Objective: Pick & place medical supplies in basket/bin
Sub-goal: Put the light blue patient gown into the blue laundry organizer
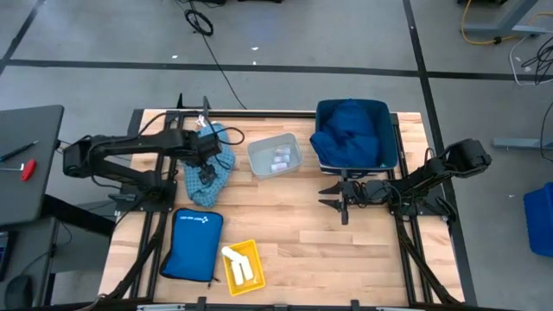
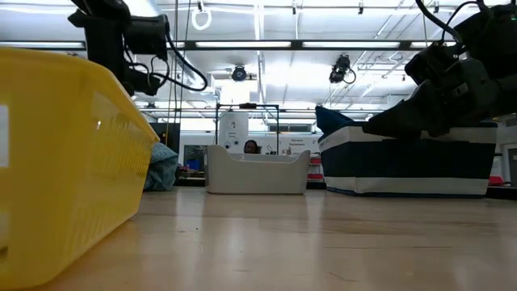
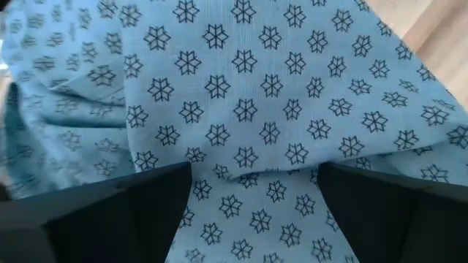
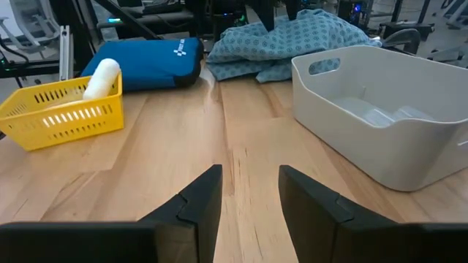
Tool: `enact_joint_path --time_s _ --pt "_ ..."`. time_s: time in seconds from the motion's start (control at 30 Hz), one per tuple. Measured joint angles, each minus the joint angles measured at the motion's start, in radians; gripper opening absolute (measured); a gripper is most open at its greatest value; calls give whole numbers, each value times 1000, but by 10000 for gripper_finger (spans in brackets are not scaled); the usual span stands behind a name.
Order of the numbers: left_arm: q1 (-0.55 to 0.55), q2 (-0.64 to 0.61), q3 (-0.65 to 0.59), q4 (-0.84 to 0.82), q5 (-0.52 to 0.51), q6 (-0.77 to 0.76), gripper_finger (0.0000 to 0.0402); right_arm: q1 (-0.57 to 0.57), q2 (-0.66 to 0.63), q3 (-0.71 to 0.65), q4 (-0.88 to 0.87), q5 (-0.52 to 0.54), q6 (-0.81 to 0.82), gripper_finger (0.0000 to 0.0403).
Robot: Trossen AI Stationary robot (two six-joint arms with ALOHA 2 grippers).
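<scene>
High view: left gripper (image 1: 206, 154) is down over the light blue patterned cloth (image 1: 210, 164), which is heaped on the table's left side just beside the white bin (image 1: 275, 155). Left wrist view has its fingers (image 3: 124, 212) spread with cloth (image 3: 241, 109) filling the gap between them, not yet pinched. So the step in hand looks like the grab on that cloth. Right gripper (image 1: 339, 197) waits low over bare wood in front of the navy basket (image 1: 393, 130), fingers (image 4: 197, 197) apart, holding nothing. Navy cloth (image 1: 350, 130) is already in that basket. White bin has small clear vials (image 1: 280, 158) in it, as far as I can tell. White roll (image 1: 233, 259) sits in the yellow basket (image 1: 251, 276) near the front edge, next to the blue pouch (image 1: 192, 244). Next move, my read: close on a thick fold, lift high enough to clear the table and the bin's rim, then carry it over to a container. Risk is loose fabric trailing and snagging on the white bin.
</scene>
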Motion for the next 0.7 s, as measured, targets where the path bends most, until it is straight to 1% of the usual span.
enact_joint_path --time_s 0.1,0.2,0.37,0.5,0.6,0.7 --pt "1 32 -43 65 7 -3 306 0 0 0 0 0 0 145" --pt "2 86 -97 141 46 -11 312 0 0 0 0 0 0 144" --pt "1 221 -104 191 66 -24 319 0 0 0 0 0 0 144" --pt "1 309 -133 279 82 -39 319 0 0 0 -1 0 0 144" --pt "1 345 -140 313 86 -67 319 0 0 0 -1 -1 2 144" --pt "0 351 -140 349 62 -110 319 0 0 0 -1 -5 2 144"
